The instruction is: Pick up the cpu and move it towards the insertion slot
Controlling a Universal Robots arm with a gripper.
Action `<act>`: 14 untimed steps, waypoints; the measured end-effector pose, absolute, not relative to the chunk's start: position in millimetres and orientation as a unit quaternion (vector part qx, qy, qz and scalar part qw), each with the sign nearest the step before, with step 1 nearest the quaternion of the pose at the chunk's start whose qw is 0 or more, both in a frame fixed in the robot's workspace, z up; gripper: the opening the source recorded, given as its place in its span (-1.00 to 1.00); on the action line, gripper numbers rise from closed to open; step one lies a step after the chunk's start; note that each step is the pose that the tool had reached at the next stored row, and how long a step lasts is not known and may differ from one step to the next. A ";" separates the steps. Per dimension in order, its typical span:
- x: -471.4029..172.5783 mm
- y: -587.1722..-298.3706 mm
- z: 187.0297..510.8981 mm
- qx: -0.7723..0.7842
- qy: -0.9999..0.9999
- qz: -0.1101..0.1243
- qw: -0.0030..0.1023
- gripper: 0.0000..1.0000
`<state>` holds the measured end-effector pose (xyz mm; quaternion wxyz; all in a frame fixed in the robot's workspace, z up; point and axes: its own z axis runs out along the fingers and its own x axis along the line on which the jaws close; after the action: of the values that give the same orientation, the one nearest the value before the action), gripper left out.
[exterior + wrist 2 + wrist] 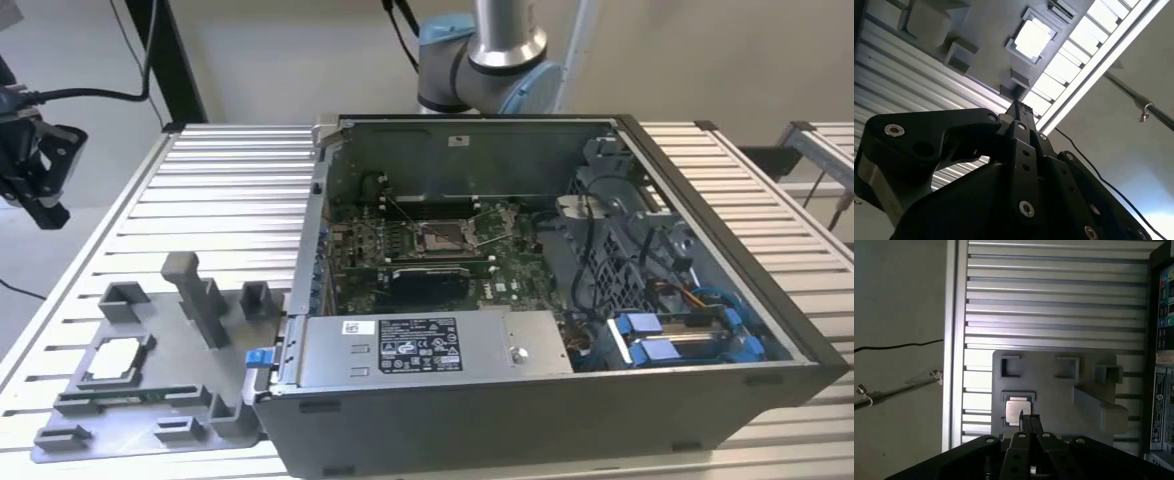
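**Exterior view: hung empty, well clear of the part**

Noted first, in the exterior view, the slatted aluminium table (227, 190), carrying everything else.

Found the computer case (534, 410) lying on its side with the panel off. Judged this a way of leaving the green board facing up and reachable from above.

Saw a grey fixture plate (167, 345) flat on the slats, just beside the case on the exterior view's left. Took its pockets and posts as a means of keeping each part at a known spot.

Picked out the gripper (47, 205) at the exterior view's far left, high up and outside the table's edge, well apart from plate and case. Read the fingers (1035, 424) in both wrist views as pressed together, pinching nothing. Judged the pose a lookout, with the first wrist view aimed straight down onto the plate.

Located the insertion slot (441, 237) mid-board, a silver frame round a dull centre.

Found the cpu (114, 358) seated face up in its square pocket on the plate, not yet lifted and well apart from the slot. Spotted a green memory stick (114, 398) just beside it.
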<state>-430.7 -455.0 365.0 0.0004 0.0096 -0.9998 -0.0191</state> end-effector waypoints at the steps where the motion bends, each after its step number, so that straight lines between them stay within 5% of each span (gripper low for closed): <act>1: -430.8 -455.1 365.0 0.010 -1.000 -0.019 0.000 -1.00; 7: -430.8 -455.0 365.1 0.010 -1.000 -0.019 0.000 -1.00; 8: -430.9 -455.1 365.0 0.010 -1.000 -0.019 0.000 1.00; 14: -430.9 -455.0 365.0 0.010 -1.000 -0.019 0.000 1.00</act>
<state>-430.9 -455.0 365.0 0.0005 0.0096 -0.9998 -0.0191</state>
